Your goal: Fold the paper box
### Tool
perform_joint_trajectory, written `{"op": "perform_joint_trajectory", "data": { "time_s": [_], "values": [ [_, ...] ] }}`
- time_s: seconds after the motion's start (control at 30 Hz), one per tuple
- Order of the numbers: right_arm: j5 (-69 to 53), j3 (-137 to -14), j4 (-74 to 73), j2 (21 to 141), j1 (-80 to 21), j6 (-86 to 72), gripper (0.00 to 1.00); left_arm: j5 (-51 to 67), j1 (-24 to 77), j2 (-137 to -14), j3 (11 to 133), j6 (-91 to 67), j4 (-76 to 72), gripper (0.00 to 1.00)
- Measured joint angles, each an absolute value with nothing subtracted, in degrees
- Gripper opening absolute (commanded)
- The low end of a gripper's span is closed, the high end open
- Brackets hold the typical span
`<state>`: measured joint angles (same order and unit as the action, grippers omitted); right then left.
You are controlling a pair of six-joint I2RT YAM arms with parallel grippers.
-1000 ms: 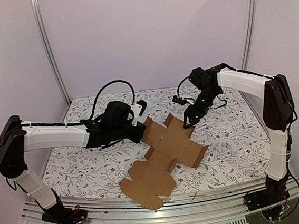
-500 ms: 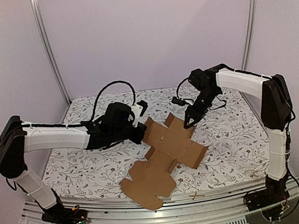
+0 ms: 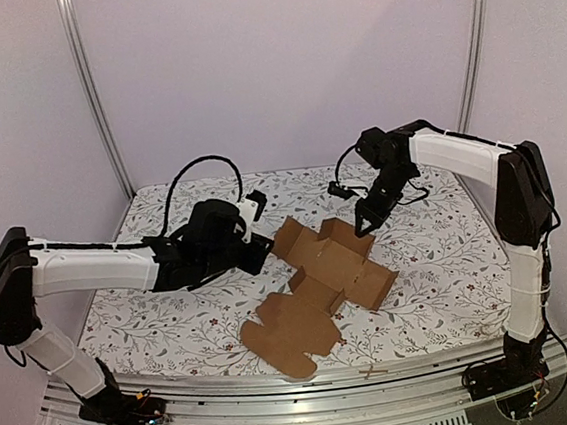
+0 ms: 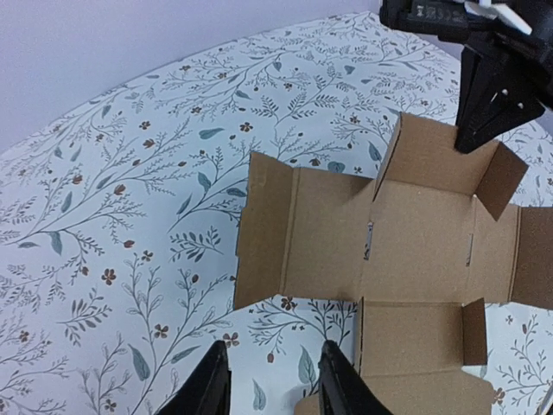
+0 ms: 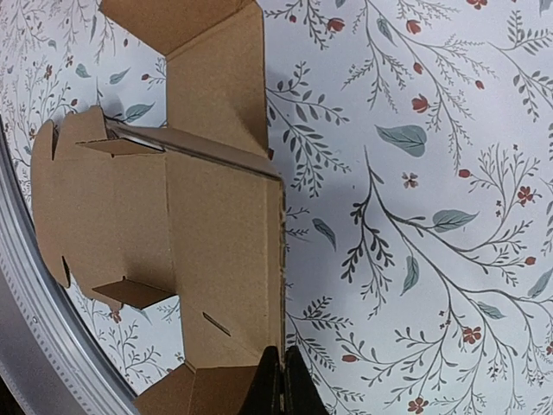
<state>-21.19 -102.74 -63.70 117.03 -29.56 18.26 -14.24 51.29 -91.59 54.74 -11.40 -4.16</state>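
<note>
Quick rundown on my two grippers and the box (image 3: 320, 277). My right gripper (image 5: 278, 391) is clenched tight. From its own camera the cardboard edge runs straight down into the tips, so I'd call that a pinch on the box's far flap. That flap stands tilted up off the table (image 3: 164, 324). Most of the sheet lies flat beyond the tips, stretching toward the table's near edge with a couple of small tabs poking up.

My left gripper (image 4: 270, 391) is released, fingers (image 4: 207, 391) apart with only the flowery table top showing between them. It hangs well above the table, just off the box's left side. From its camera the sheet spreads out ahead and to the right, with one lower panel right beside the right-hand finger. I can't tell if that finger actually touches the cardboard. That same camera also shows the right gripper's black tip sitting on the top rim of the raised flap, across the box from me.
</note>
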Motion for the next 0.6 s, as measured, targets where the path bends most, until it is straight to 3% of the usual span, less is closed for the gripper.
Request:
{"op": "perform_joint_trajectory", "data": {
  "time_s": [0.17,0.3,0.4,0.6],
  "values": [
    [-16.56,-103.57,-63.02,117.03,-29.65,19.16,0.00,-15.29,51.37,-82.61,47.88,-14.39,-4.51,0.35],
    [-13.10,-104.42,-62.54,117.03,-30.39,20.03,0.00,-15.27,51.46,-77.62,39.68,-18.22,-7.57,0.39],
    [-10.17,-104.66,-62.30,116.97,-31.70,20.97,0.00,-15.46,51.51,-78.17,34.30,-21.10,-10.35,0.46],
    [-4.34,-104.66,-61.93,116.60,-36.03,23.86,0.00,-17.96,51.13,-85.36,33.78,-23.24,-14.00,0.48]
  ]
}}
